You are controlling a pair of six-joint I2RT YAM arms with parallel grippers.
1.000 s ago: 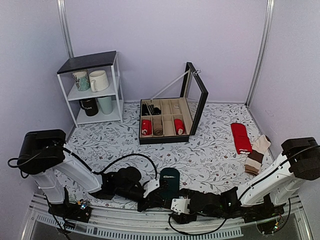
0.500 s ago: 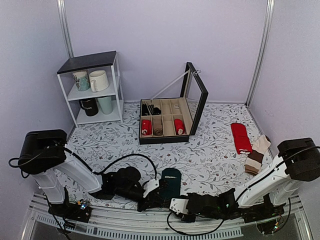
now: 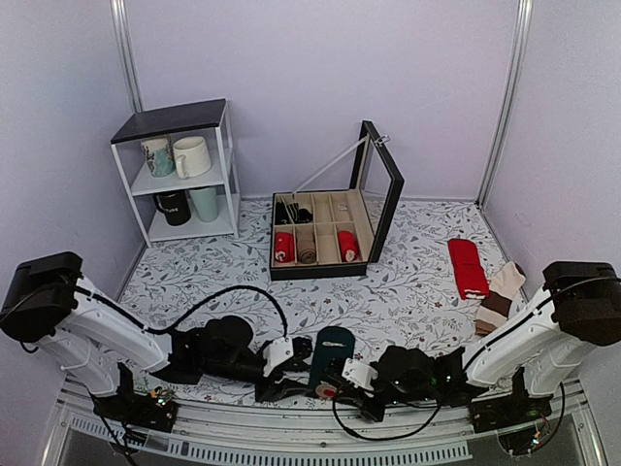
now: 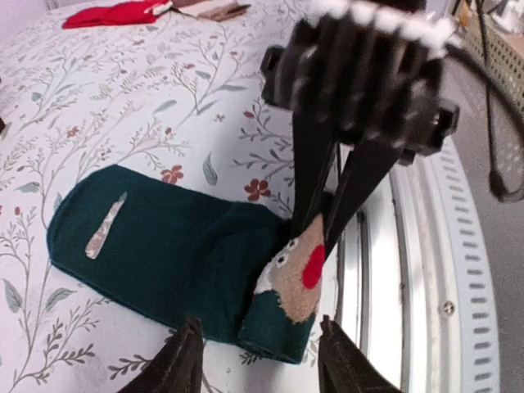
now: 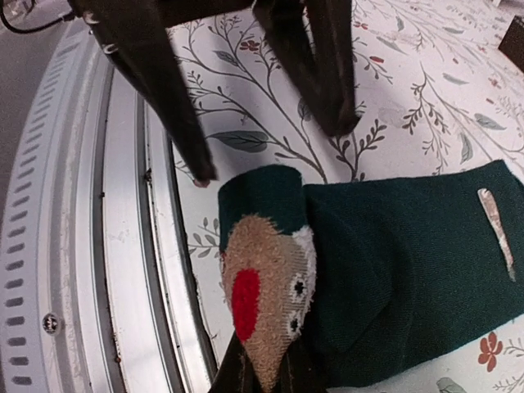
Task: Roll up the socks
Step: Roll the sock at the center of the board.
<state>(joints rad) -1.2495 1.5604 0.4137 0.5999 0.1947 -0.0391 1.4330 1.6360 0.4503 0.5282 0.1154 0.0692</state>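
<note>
The socks (image 3: 333,349) are seen low in the middle of the top view, laid flat on the flowered counter (image 3: 417,291) near its lower edge, between the two arms. In the left wrist view they are shown as a dark green strip whose rounded end is turned towards the left of the frame. The other end, at lower centre, is folded up and over, so that a patch of brown, white and red is exposed. That folded end is pinched by the right gripper (image 5: 266,368), whose fingers are pressed together on the cloth at the bottom of the right wrist view. The left gripper (image 4: 259,323) is placed just beside the same end with its fingers (image 4: 182,364) spread wide, and the fold is framed between them. Whether their tips touch the cloth cannot be told.

A box (image 3: 320,271) with its lid (image 3: 383,184) raised is set at the centre of the top view. In its front row of compartments a red roll (image 3: 283,246) is held at the left, a beige roll (image 3: 307,245) next to it, and a second red roll (image 3: 347,246) further right. Dark items (image 3: 287,211), too small to identify, are kept in the back row at the left. At upper left a white shelf (image 3: 170,119) is loaded with mugs (image 3: 192,155), two on each level. Red socks (image 3: 468,267) and beige-and-brown socks (image 3: 497,301) are laid at the right of the counter, just beside each other.
</note>
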